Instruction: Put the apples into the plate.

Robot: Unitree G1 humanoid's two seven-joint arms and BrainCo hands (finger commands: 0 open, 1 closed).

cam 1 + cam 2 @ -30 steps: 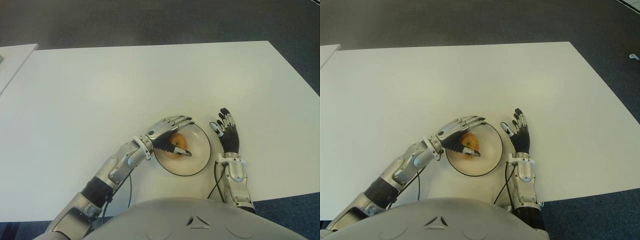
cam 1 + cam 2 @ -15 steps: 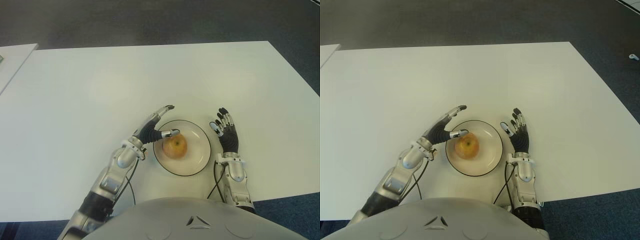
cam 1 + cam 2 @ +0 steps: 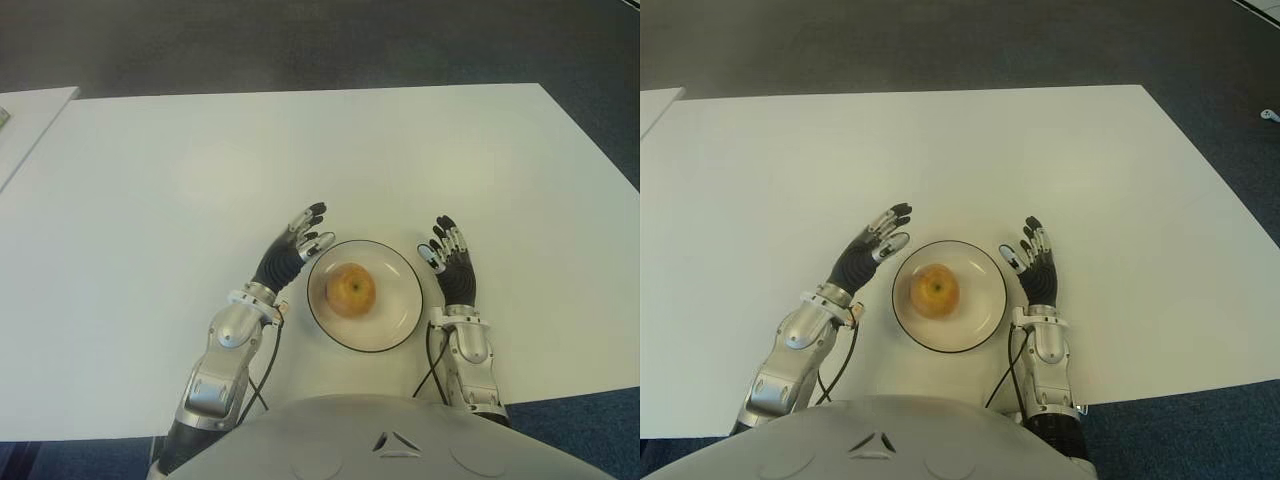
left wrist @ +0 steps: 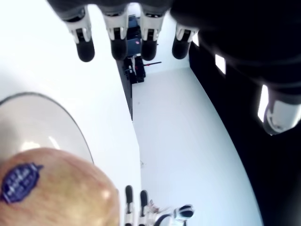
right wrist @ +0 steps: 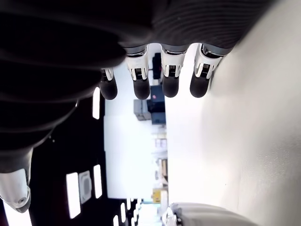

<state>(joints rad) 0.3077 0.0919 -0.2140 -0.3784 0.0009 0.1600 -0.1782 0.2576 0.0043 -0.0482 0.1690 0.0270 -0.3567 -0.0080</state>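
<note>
One apple (image 3: 351, 290) in plate (image 3: 398, 325) | left hand (image 3: 290, 255) beside plate, fingers spread, empty | right hand (image 3: 452, 268) opposite side, fingers extended, empty

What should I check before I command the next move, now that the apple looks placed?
1. Apple sits inside the plate: ok.
2. Left hand is empty, fingers spread, beside the plate on its left side: ok.
3. Left hand is clear of the plate rim: ok; whether the fingertips are higher than it or not, cannot tell.
4. Right hand is open and holds nothing, on the plate's right side: ok.
5. More apples waiting on the table: none visible, so the task looks done.
</note>
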